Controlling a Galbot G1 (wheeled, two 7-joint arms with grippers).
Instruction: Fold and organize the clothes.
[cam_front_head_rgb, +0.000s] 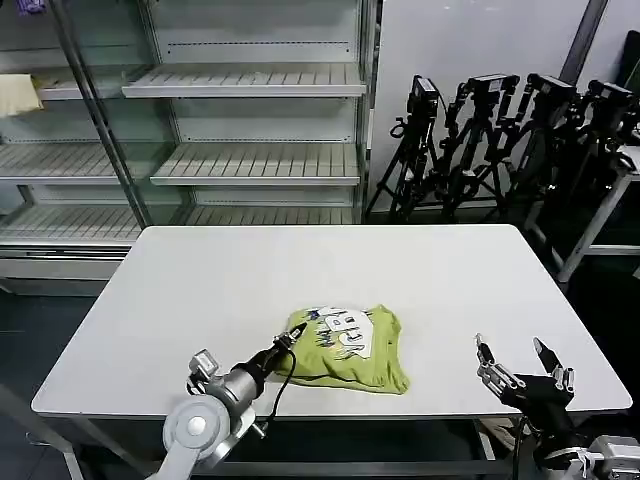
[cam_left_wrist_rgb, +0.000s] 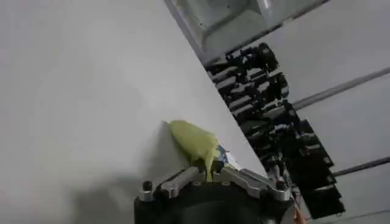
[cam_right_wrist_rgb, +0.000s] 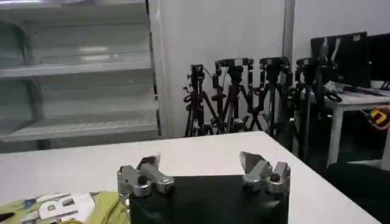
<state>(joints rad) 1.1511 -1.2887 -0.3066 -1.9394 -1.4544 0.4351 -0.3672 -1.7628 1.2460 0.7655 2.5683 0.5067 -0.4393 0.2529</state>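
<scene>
Head view: lime shirt (cam_front_head_rgb: 352, 347) bunched, white print up, on desk (cam_front_head_rgb: 250, 290) near front edge; left pincer (cam_front_head_rgb: 296, 331) clamped on its edge. Right pincer (cam_front_head_rgb: 512, 362) apart, over desk's right front.
Left wrist view: shirt (cam_left_wrist_rgb: 196, 145) pinched between fingers (cam_left_wrist_rgb: 177, 181), mostly hidden.
Right wrist view: shirt (cam_right_wrist_rgb: 67, 207) cut off at frame edge.

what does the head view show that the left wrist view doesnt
Head view only: the whole folded lime shirt with its white print facing up, near the table's front edge; the right gripper open above the table's front right corner, apart from the shirt; the empty shelves behind.

Left wrist view only: up close, the left gripper shut on a fold of the shirt.

Both: the white table, the lime shirt, the left gripper at the shirt's edge, and the tripods behind.
</scene>
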